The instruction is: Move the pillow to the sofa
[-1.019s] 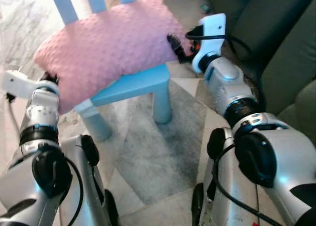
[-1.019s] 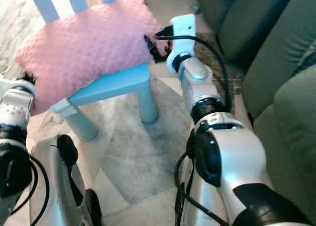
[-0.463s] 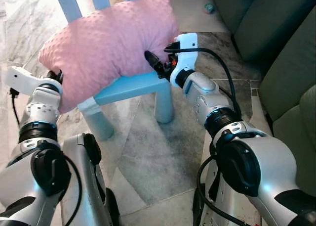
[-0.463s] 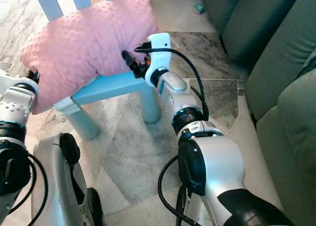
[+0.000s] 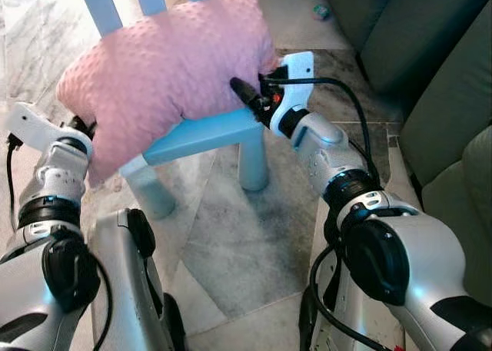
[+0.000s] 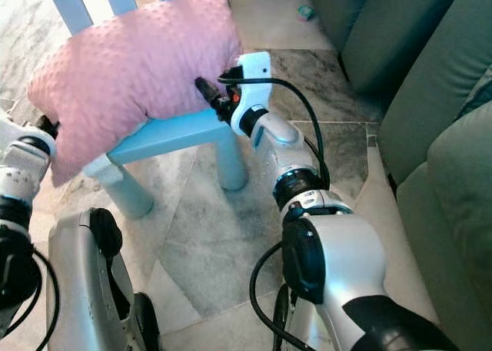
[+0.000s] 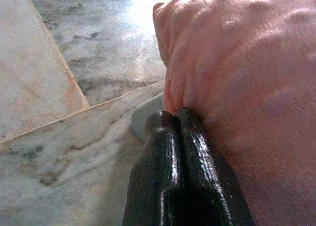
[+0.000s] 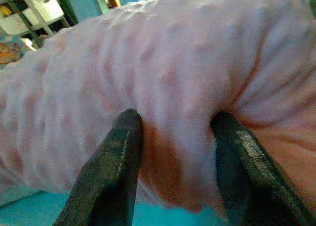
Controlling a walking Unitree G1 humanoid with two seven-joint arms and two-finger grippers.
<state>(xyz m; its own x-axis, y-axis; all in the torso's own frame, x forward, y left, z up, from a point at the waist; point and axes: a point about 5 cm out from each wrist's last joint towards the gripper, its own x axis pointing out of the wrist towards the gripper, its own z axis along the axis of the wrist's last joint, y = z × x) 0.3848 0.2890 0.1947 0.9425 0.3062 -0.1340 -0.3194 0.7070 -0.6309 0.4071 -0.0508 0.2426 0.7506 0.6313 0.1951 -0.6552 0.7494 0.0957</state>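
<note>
A pink dimpled pillow [image 5: 161, 67] lies across the seat of a small blue chair [image 5: 207, 132]. My right gripper [image 5: 244, 91] is at the pillow's right lower edge. In the right wrist view its two fingers [image 8: 118, 157] stand apart with a fold of the pillow [image 8: 173, 63] squeezed between them. My left gripper [image 5: 81, 125] sits at the pillow's left lower corner. The left wrist view shows that gripper [image 7: 173, 118] with its fingers pressed together, pinching the seam of the pillow [image 7: 247, 87]. The green sofa [image 5: 438, 74] stands to the right.
The chair's blue back slats [image 5: 98, 4] rise behind the pillow. Its front leg [image 5: 252, 160] stands on marble floor tiles [image 5: 231, 243]. A small teal object [image 5: 320, 11] lies on the floor near the sofa's far end.
My right gripper has gone from the pillow's right edge into its lower right side and closed on a fold. The pillow's right end has tipped up slightly.
</note>
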